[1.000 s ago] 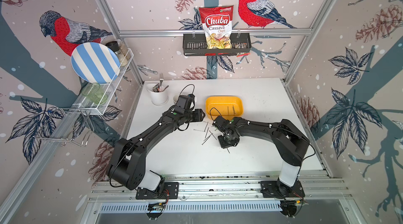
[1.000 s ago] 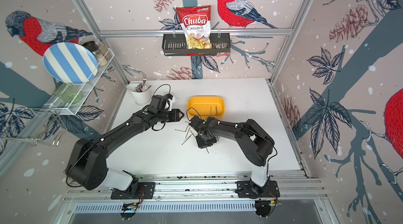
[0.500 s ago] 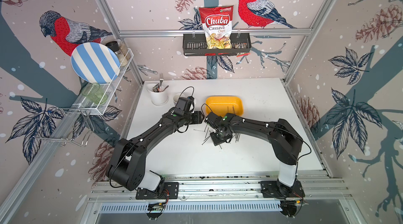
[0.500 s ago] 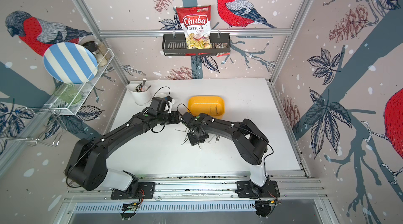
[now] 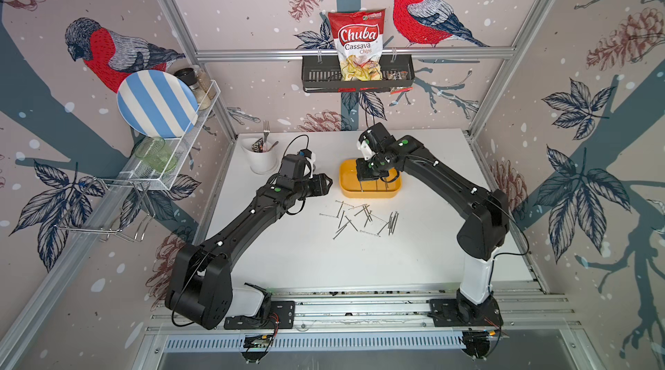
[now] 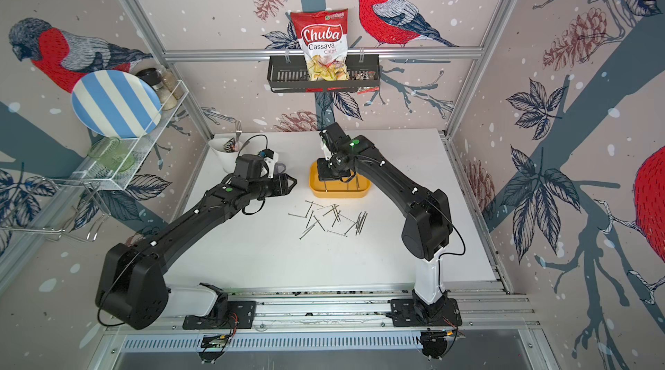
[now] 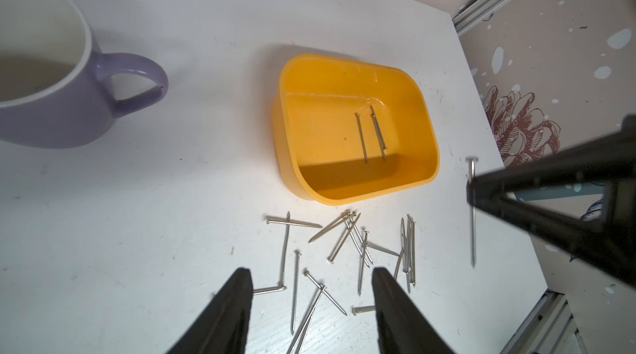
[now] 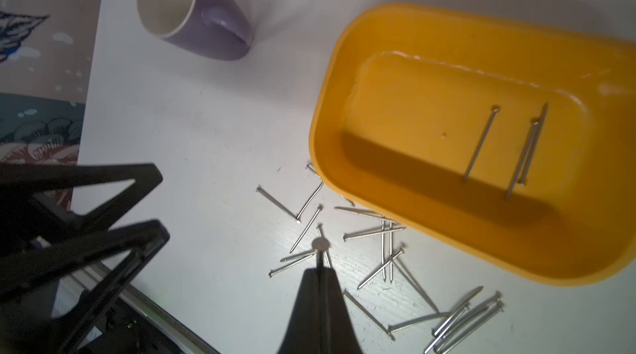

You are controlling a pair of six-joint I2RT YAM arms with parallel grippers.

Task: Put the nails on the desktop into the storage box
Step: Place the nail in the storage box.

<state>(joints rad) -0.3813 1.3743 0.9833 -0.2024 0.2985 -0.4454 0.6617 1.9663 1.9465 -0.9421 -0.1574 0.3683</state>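
Right pincer, top views: right pincer [image 5: 372, 174] clenched, hanging at frame centre over the shallow yellow plastic storage box [image 5: 370, 194]; a second ago it sat lower in frame, down among the loose nails.
Left pincer, top views: left pincer [image 5: 325, 184] released and empty, just left of the box in both top views; it has hardly moved.
Loose nails, top views: thin silver metal nails [image 5: 363, 219] lie scattered on the white table [image 5: 288, 260], just below the box in frame.
Left wrist view: left pincer [image 7: 309, 276] has its jaws apart above the pile [image 7: 344, 249], touching nothing. A few nails lie flat inside the box [image 7: 344, 197]. The right pincer [image 7: 469, 187] grips one held nail [image 7: 472, 218], which hangs upright, clear of the table. A purple ceramic mug [image 7: 62, 111] stands apart from the box.
Right wrist view: right pincer [image 8: 320, 268] is squeezed on the held nail [image 8: 320, 245], its flat head facing the camera. The box [image 8: 481, 242] is close by, with the pile just beside its wall.
Meaning for the task: one more nail has left the table and is probably about to be dropped. Whether it hangs squarely over the box's hollow, I cannot tell. Most nails still wait on the table.
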